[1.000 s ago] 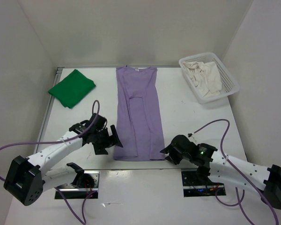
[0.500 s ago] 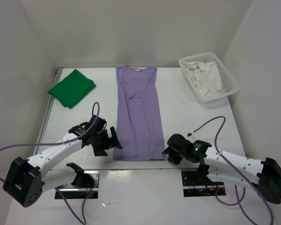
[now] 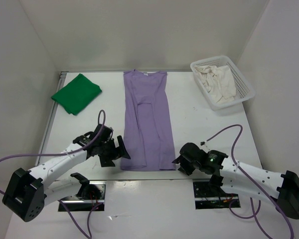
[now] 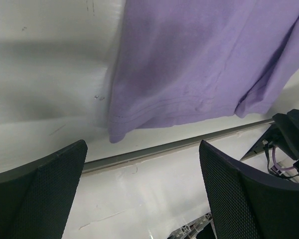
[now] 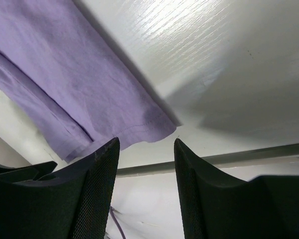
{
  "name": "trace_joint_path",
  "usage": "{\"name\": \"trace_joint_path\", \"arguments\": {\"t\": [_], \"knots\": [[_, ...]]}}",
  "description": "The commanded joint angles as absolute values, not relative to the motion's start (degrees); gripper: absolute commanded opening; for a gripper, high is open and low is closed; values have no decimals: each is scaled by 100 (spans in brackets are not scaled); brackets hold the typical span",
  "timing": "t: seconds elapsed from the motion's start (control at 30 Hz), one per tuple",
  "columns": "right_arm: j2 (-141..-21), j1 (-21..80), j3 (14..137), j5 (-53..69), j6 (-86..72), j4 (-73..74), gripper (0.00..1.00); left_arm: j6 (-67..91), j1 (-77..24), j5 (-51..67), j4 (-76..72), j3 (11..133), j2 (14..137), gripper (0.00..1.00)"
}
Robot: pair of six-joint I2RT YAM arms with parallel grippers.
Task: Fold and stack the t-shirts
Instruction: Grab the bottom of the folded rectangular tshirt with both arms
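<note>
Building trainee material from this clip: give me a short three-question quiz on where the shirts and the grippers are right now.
1. True or false: the green t-shirt lies folded at the far left of the table.
2. Where is the cream t-shirt? A spread flat on the table; B crumpled in the white basket; C draped over an arm.
3. Which end of the lavender t-shirt do the left gripper and right gripper flank, and are they holding it?

Key: 1 true. 2 B. 3 The near hem, one gripper at each corner; both are open and hold nothing.
</note>
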State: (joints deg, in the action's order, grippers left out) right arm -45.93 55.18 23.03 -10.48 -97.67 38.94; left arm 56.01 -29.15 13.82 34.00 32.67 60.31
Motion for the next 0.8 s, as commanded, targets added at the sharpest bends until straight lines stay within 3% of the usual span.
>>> {"name": "trace_joint_path", "arguments": {"t": [0.0, 0.27, 0.43, 0.77], "knots": [[-4658, 5502, 2426, -1222, -9982, 4122, 54, 5792, -2883, 1679, 3059, 2998, 5994, 100], [-4157, 5414, 2092, -976, -10529, 4184, 54, 6012, -2883, 1880, 2532, 2444, 6144, 91], [-4411, 5414, 1882, -758, -10714, 3921, 50, 6223, -2883, 1881, 2197, 2215, 6144, 73], [-4832, 5414, 1802, -896, -11355, 3718, 50, 6398, -2883, 1881, 1942, 2048, 6029, 52]]}}
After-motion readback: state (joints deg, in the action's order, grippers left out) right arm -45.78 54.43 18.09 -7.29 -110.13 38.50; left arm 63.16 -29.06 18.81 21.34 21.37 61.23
